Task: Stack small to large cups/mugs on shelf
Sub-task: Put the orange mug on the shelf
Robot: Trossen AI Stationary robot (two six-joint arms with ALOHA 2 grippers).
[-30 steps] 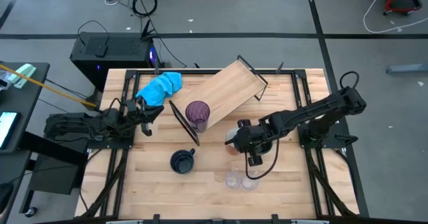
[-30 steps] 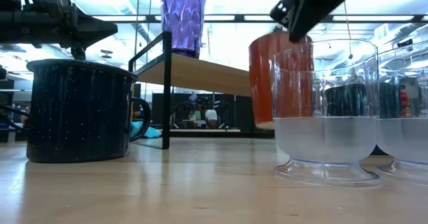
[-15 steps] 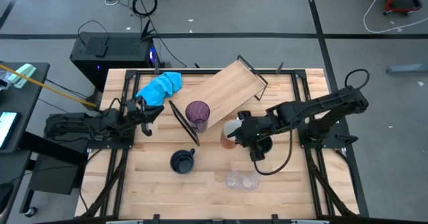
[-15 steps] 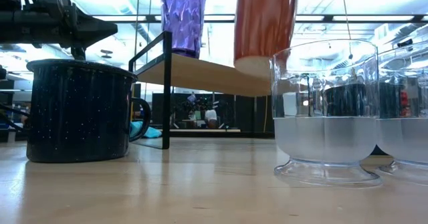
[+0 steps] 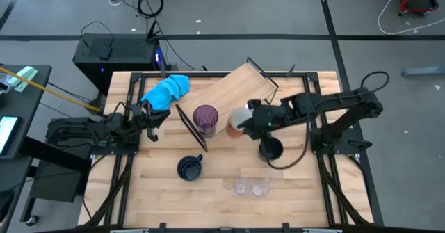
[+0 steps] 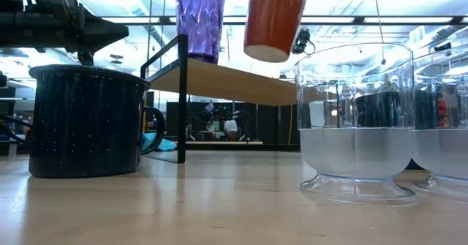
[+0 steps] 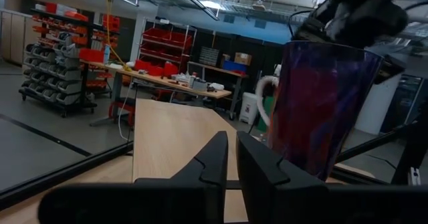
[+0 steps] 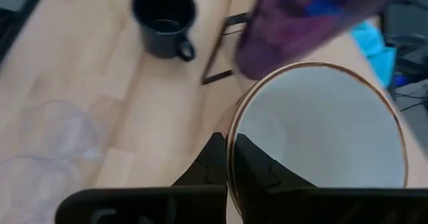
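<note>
Right gripper (image 5: pixel 249 117) clamped on the rim of an orange cup (image 6: pixel 274 18), airborne and tilted over the shelf (image 5: pixel 240 94) edge, just beside the tumbler (image 5: pixel 205 117). We judge the landing spot lies farther back on the shelf. Left gripper (image 5: pixel 149 117) waits, fingers seemingly together.

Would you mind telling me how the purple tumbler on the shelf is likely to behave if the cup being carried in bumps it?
The purple tumbler is tall and narrow, so it would probably tip rather than slide. It stands near the shelf's end, so it might fall off. Its faceted translucent wall looks like thin plastic, likely light. The orange cup in the right gripper hangs close beside it.
</note>
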